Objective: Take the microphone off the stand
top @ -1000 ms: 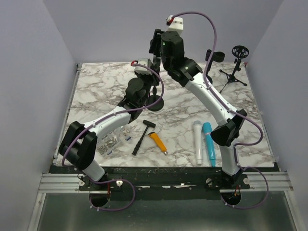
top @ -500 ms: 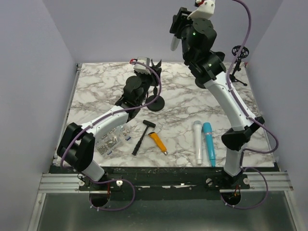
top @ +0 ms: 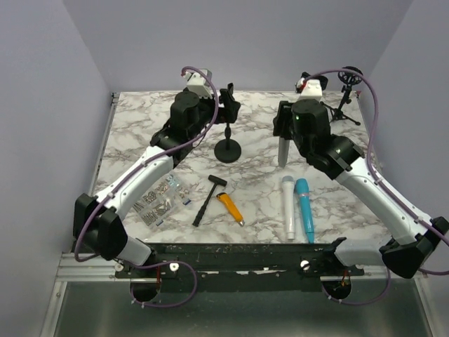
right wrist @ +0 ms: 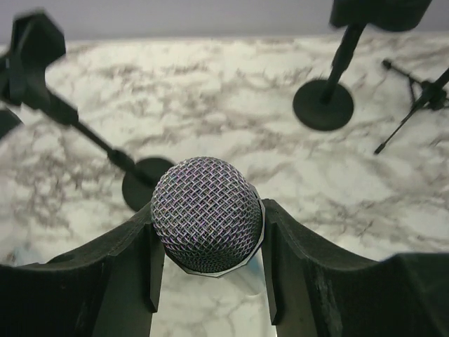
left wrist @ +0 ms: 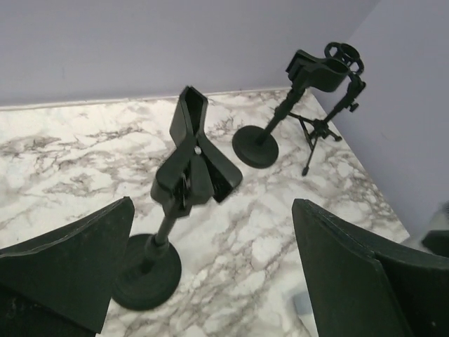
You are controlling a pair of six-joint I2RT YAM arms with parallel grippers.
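Observation:
The black stand rests on its round base mid-table, and its clip holds nothing. My left gripper hovers open by the top of the stand, the two fingers spread wide with the stand's empty clip between them. To the right of the stand, my right gripper is shut on the grey microphone. The microphone hangs upright, its lower end well above the table. Its mesh head sits clamped between my right fingers.
A white microphone and a blue one lie at the front right. A hammer, a yellow-handled tool and a bag of small parts lie front left. A second round-base stand and a tripod stand occupy the back right corner.
My right arm lifted the microphone high off the stand, then brought it down to the stand's right. My left gripper opened and let go of the stand.

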